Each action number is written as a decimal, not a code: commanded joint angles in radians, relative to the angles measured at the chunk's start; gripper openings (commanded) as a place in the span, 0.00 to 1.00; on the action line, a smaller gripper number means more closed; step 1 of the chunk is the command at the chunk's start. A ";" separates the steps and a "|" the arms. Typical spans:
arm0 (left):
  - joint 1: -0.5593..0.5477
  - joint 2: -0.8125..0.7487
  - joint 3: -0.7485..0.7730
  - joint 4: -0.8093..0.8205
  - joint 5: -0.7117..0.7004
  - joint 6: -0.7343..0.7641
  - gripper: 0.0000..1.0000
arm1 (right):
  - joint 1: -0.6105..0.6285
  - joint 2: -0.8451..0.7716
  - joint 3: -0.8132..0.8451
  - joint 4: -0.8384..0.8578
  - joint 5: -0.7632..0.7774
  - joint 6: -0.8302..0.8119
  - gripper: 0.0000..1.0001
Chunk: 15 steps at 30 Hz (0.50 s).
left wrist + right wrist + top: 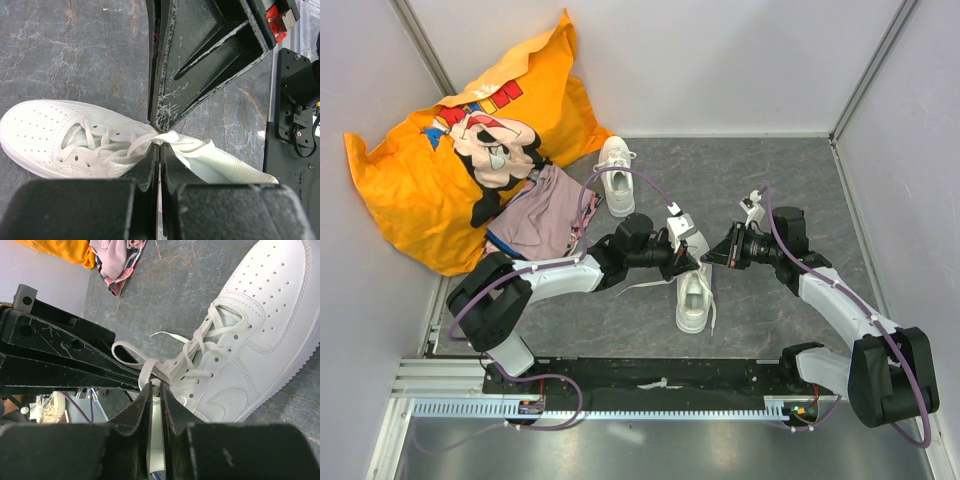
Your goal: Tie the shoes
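One white sneaker (694,298) lies on the grey floor between my arms, its heel toward the near edge. The other white sneaker (615,175) lies further back. My left gripper (686,262) and right gripper (711,256) meet tip to tip over the near shoe's laces. In the left wrist view the left gripper (160,141) is shut on a white lace just above the shoe (50,135). In the right wrist view the right gripper (156,386) is shut on a lace loop beside the shoe (265,340). A loose lace end (638,287) trails left of the shoe.
An orange cartoon-print cushion (440,160) and a pinkish-purple folded garment (545,215) lie at the back left. Pale walls close in the floor on three sides. A metal rail (620,405) runs along the near edge.
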 commanded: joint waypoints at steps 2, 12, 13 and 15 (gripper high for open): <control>0.002 -0.002 -0.002 0.043 0.020 0.015 0.02 | 0.005 -0.002 -0.006 0.075 -0.028 0.034 0.17; 0.002 0.000 0.004 0.043 0.028 0.019 0.02 | 0.008 0.016 -0.015 0.073 -0.041 0.027 0.19; 0.002 0.000 0.002 0.043 0.030 0.019 0.02 | 0.010 0.018 -0.015 0.072 -0.041 0.023 0.19; 0.002 -0.002 0.001 0.043 0.033 0.019 0.02 | 0.011 0.021 -0.014 0.072 -0.039 0.022 0.19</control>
